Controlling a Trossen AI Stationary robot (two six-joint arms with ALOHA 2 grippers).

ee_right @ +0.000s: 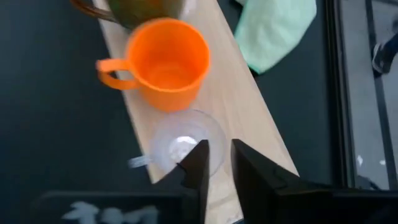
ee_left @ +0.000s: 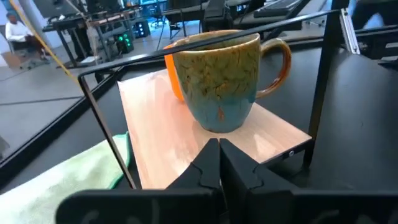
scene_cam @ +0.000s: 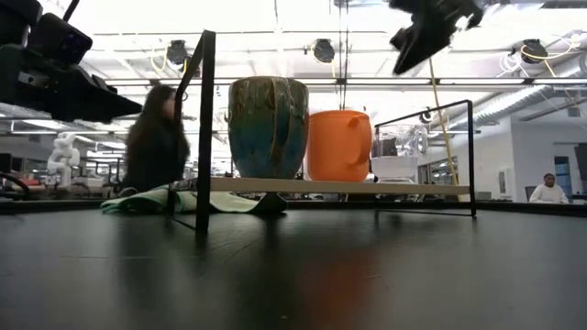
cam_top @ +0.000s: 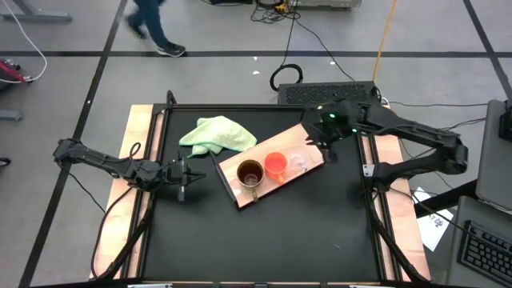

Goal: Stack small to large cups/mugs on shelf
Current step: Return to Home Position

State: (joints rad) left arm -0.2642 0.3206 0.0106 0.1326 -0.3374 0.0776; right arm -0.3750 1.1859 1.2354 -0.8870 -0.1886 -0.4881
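Observation:
The light-wood shelf point(cam_top: 228, 172) lies slantwise at the table's middle. On it stand in a row the tan-brown mug point(cam_top: 250, 174), the orange cup point(cam_top: 275, 165) and the clear glass cup point(cam_top: 298, 162), each on its base. My right gripper point(cam_top: 326, 148) hangs high above the shelf's right end, just right of the glass cup point(ee_right: 183, 143), fingers a narrow gap apart and empty point(ee_right: 219, 163). My left gripper point(cam_top: 186, 178) is shut and empty, level, left of the shelf, pointing at the mug point(ee_left: 217, 74).
A pale green cloth point(cam_top: 218, 134) lies bunched behind the shelf's left end. A low black frame point(scene_cam: 204, 128) rims the table. A person walks on the floor beyond the far edge point(cam_top: 152, 28). Bare black tabletop lies toward the near edge.

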